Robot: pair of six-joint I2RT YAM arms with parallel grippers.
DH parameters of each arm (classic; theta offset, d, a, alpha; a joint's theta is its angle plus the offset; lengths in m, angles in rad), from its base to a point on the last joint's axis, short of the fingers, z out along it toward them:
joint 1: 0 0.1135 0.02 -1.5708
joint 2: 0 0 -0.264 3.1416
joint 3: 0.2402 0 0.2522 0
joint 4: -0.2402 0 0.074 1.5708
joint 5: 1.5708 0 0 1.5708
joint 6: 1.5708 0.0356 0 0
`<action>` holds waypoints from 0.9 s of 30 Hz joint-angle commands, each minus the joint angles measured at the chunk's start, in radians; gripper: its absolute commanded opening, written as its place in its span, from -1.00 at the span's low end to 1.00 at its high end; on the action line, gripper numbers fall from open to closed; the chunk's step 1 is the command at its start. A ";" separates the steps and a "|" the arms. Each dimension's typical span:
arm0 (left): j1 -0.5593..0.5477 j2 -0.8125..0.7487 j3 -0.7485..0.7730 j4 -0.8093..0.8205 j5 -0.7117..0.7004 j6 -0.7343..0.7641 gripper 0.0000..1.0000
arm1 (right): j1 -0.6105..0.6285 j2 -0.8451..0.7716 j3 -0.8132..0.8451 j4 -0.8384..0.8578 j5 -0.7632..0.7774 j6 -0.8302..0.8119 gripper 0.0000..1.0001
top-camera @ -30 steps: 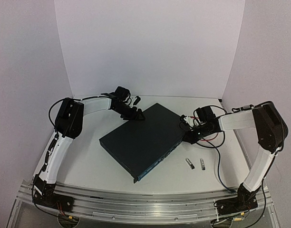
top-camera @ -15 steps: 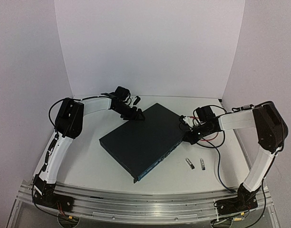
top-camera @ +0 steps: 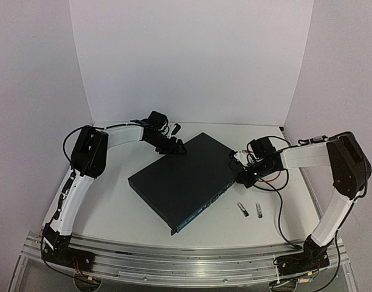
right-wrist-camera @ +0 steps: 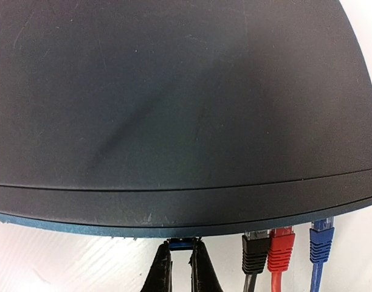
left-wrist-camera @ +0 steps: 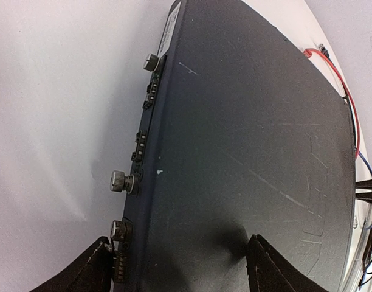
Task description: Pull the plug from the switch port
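The switch lies flat and at an angle in the middle of the table. My left gripper is at its far-left edge. In the left wrist view its fingers straddle that edge of the switch, one against the rear face with the thumbscrews, the other on the top plate. My right gripper is at the port face on the right. In the right wrist view it is shut on a small blue-fronted plug that sits in a port under the switch's edge.
Black, red and blue cable plugs sit in ports just right of my right fingers. Their cables trail over the table towards the right arm's base. Two small metal modules lie loose near the switch's right corner.
The right wrist has shifted slightly, and the switch has edged a touch to the right. The left arm holds its place.
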 commanded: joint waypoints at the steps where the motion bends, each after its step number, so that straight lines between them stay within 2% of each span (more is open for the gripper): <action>1: -0.013 0.064 -0.019 -0.090 -0.067 -0.005 0.47 | -0.018 -0.076 -0.058 -0.198 0.074 0.016 -0.94; 6: -0.013 0.067 -0.020 -0.092 -0.071 -0.011 0.46 | -0.019 -0.085 -0.069 -0.207 0.072 0.036 -0.93; 11: -0.013 0.072 -0.014 -0.100 -0.078 -0.023 0.44 | -0.019 -0.098 -0.083 -0.274 0.050 0.081 -0.81; 15: -0.013 0.080 -0.011 -0.106 -0.080 -0.026 0.43 | -0.019 -0.101 -0.089 -0.303 0.059 0.121 -0.78; 21: -0.013 0.078 -0.017 -0.106 -0.075 -0.020 0.42 | -0.019 -0.165 -0.078 -0.295 0.045 0.127 -0.74; 24: -0.013 0.073 -0.027 -0.096 -0.066 -0.022 0.42 | -0.019 -0.218 -0.067 -0.251 0.031 0.191 -0.46; 27: -0.013 0.061 -0.042 -0.078 -0.060 -0.026 0.42 | -0.019 -0.244 -0.054 -0.203 0.019 0.293 0.04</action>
